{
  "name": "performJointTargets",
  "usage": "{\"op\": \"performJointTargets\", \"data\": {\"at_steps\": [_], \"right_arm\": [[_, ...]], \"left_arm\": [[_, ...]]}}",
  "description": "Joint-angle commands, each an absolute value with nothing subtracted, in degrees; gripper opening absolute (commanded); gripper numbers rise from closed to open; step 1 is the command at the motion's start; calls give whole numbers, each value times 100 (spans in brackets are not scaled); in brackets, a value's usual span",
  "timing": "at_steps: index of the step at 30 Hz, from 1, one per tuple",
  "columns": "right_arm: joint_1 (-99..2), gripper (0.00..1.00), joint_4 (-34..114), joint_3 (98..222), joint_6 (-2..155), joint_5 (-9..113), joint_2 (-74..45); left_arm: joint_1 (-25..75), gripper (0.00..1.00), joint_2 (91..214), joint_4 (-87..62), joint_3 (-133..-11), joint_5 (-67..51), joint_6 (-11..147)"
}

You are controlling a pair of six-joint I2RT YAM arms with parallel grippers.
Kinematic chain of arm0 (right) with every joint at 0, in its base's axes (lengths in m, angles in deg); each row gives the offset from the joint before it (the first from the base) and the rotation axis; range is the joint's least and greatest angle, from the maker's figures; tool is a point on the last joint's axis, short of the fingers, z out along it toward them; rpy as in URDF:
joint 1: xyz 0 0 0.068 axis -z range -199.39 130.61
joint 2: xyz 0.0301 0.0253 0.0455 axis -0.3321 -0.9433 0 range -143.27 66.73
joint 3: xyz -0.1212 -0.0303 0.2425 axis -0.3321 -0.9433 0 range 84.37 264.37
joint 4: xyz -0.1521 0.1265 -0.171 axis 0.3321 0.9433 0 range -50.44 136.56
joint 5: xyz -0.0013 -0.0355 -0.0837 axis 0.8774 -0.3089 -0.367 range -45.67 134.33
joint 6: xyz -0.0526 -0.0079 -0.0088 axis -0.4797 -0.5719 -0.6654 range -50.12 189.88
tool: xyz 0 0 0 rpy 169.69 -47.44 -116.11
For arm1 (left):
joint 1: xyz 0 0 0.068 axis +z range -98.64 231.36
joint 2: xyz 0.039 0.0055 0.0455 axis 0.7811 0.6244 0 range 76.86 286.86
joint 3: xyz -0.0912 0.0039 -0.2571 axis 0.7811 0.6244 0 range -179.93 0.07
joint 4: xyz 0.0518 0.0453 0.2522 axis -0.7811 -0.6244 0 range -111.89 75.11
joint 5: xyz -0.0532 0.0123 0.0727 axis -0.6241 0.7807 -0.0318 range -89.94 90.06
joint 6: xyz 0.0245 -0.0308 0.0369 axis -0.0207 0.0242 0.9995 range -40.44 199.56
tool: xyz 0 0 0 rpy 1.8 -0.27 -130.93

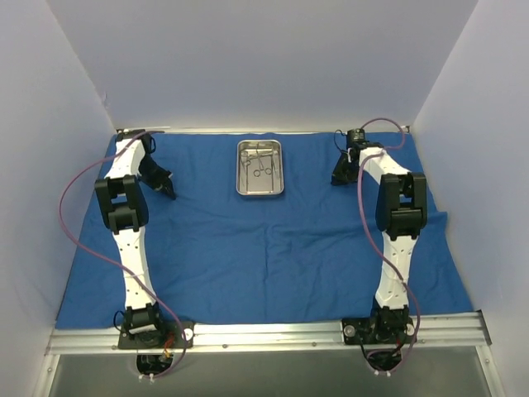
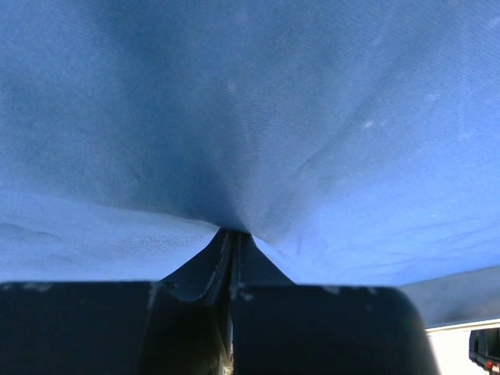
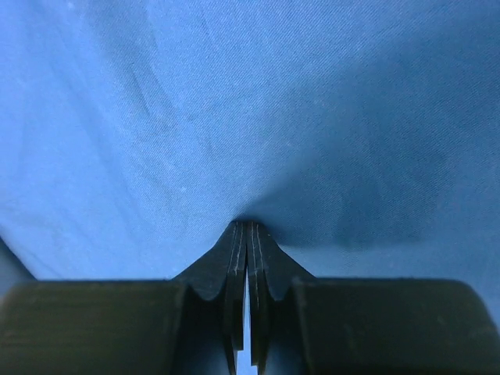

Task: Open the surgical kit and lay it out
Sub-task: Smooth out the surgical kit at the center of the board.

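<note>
Two arms reach out over the deep-blue drape (image 1: 273, 248), which lies spread flat and open across the table in the overhead view. The small steel tray (image 1: 259, 168) sits on it toward the far edge, roughly midway between the arms, with the thin silver ring-handled instruments (image 1: 259, 163) lying inside it; they are too small there for me to count. The left gripper (image 1: 169, 192) is tipped down onto the cloth well to the left of the tray. The right gripper (image 1: 339, 178) is down on the cloth to the right of the tray, a little nearer to it. A metal rail (image 1: 264, 335) runs along the table edge on the near side of the tray, beyond the drape's hem, and carries both arm bases. From the left wrist, the left gripper (image 2: 233, 233) has its black fingers pressed together on a pinch of the drape (image 2: 250, 117), with creases running out from the tips. From the right wrist, the right gripper (image 3: 247, 226) is likewise closed, tips meeting against the drape (image 3: 250, 117), the fabric drawn in where they nip it.
</note>
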State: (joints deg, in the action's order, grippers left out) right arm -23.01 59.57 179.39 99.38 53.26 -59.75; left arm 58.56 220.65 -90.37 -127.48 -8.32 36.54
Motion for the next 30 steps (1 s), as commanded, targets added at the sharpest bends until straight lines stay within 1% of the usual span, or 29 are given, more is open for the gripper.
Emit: {"op": "performJointTargets", "data": {"at_steps": [1, 8, 11, 13, 16, 20, 22, 24, 26, 30], "right_arm": [[-2203, 0, 6171, 18016, 9801, 5031, -6747], [-2045, 0, 6478, 18886, 9844, 4995, -7520], [-1966, 0, 6566, 19264, 9827, 5170, -7801], [-1966, 0, 6680, 19580, 9722, 5241, -7917], [-1966, 0, 6742, 19704, 9608, 5329, -7988], [-1966, 0, 6830, 19599, 9467, 5285, -7874], [-1966, 0, 6804, 19363, 9379, 5224, -7742], [-1966, 0, 6594, 18818, 9353, 5206, -7487], [-1791, 0, 6444, 18441, 9379, 5197, -7347], [-1641, 0, 6487, 18473, 9344, 5250, -7416]], "left_arm": [[5830, 2, 22689, -8713, -13369, -715, 3623], [5865, 2, 23453, -8793, -14661, -1048, 3623], [5918, 2, 23691, -8802, -14960, -1163, 3579], [5979, 2, 23683, -8740, -14918, -1189, 3562], [6094, 2, 23455, -8539, -14585, -1198, 3658], [6208, 2, 22788, -8073, -13610, -1145, 3737], [6278, 2, 22629, -8055, -13038, -1137, 3746], [6314, 2, 22427, -7853, -12521, -1171, 3799], [6322, 2, 22347, -7852, -12395, -1146, 3887], [6323, 2, 22294, -7853, -12316, -1110, 3922]]}}
